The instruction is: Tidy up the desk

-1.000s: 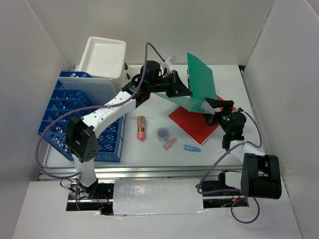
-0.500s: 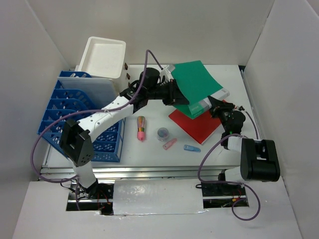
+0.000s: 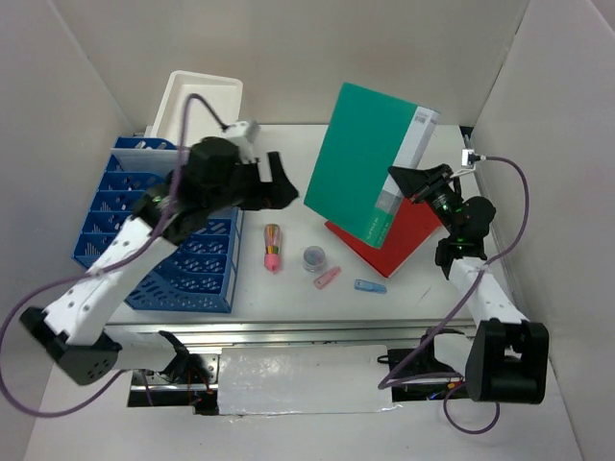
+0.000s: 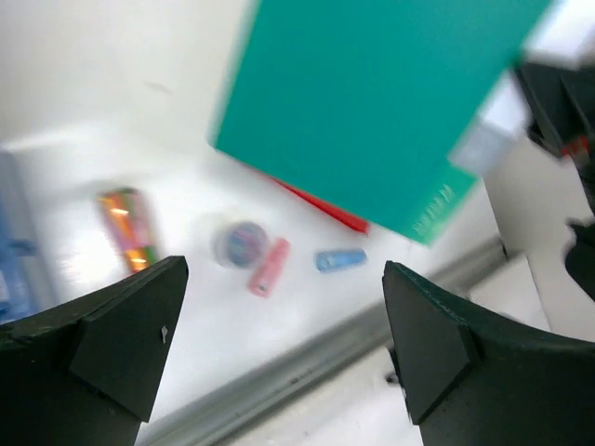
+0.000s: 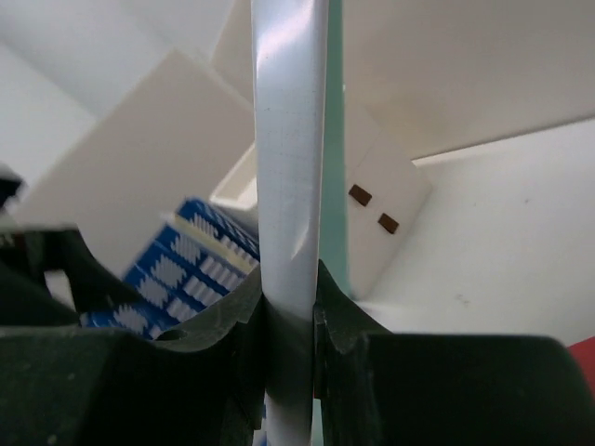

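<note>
R gripper (image 3: 415,184): clamped on green binder (image 3: 363,161) spine; binder tilted over red folder (image 3: 411,235).
L gripper (image 4: 279,330): jaws wide, empty, above desk (image 3: 288,288).

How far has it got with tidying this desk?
Nothing plainly done yet. In hand: the right pincer grips the green folder, lifted, by its spine; the left pincer is open and empty. Left: the red folder, striped tube, round tin, pink clip and blue clip lie loose on the desk, outside the blue rack.
</note>
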`<state>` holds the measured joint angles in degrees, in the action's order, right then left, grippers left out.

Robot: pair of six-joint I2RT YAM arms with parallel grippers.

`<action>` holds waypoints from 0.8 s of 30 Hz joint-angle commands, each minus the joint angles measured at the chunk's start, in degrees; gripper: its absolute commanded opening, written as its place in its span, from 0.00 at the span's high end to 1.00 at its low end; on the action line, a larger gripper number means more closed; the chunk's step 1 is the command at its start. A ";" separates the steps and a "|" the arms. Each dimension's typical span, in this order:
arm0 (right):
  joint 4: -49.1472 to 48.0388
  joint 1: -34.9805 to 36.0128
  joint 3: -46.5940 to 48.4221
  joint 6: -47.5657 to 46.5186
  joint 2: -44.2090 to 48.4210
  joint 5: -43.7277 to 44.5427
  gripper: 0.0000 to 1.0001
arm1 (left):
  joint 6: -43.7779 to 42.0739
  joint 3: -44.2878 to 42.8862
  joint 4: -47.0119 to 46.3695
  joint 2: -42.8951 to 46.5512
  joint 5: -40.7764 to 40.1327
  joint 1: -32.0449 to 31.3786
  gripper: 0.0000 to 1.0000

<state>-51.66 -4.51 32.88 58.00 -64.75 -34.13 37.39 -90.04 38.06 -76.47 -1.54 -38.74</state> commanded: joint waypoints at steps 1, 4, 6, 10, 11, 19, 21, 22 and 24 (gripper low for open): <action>5.05 0.38 5.60 -18.33 5.86 -10.32 1.00 | -5.12 -1.00 5.18 4.92 -8.05 3.93 0.00; 6.67 0.38 9.12 -24.77 8.15 -26.03 1.00 | -7.58 -4.69 6.67 3.87 -5.67 5.96 0.00; 0.70 0.47 10.35 -20.75 8.76 -33.68 1.00 | -8.47 -7.06 7.72 2.65 -4.36 7.01 0.00; 1.53 2.66 12.73 -21.14 10.34 -39.78 1.00 | -10.57 -9.01 8.34 3.77 -2.15 7.36 0.00; 4.35 3.89 13.60 -23.96 11.83 -40.05 1.00 | -10.93 -9.36 8.86 5.17 -2.59 7.36 0.00; 35.69 24.80 25.91 -54.23 10.62 -22.31 1.00 | -12.86 -9.72 18.44 18.35 -23.82 7.36 0.00; 34.61 26.57 28.37 -54.31 7.11 -20.90 1.00 | -12.78 -9.19 18.62 22.93 -26.66 7.36 0.00; 34.61 28.66 29.51 -55.00 5.88 -20.45 1.00 | -12.86 -9.10 18.54 24.33 -27.72 7.28 0.00; 36.36 30.61 34.07 -57.02 0.79 -19.40 1.00 | -13.13 -8.58 18.19 28.38 -30.53 7.36 0.00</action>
<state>-18.46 23.59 61.73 6.92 -59.07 -58.74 25.61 -97.56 55.75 -51.94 -24.08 -31.68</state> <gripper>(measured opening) 0.260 0.995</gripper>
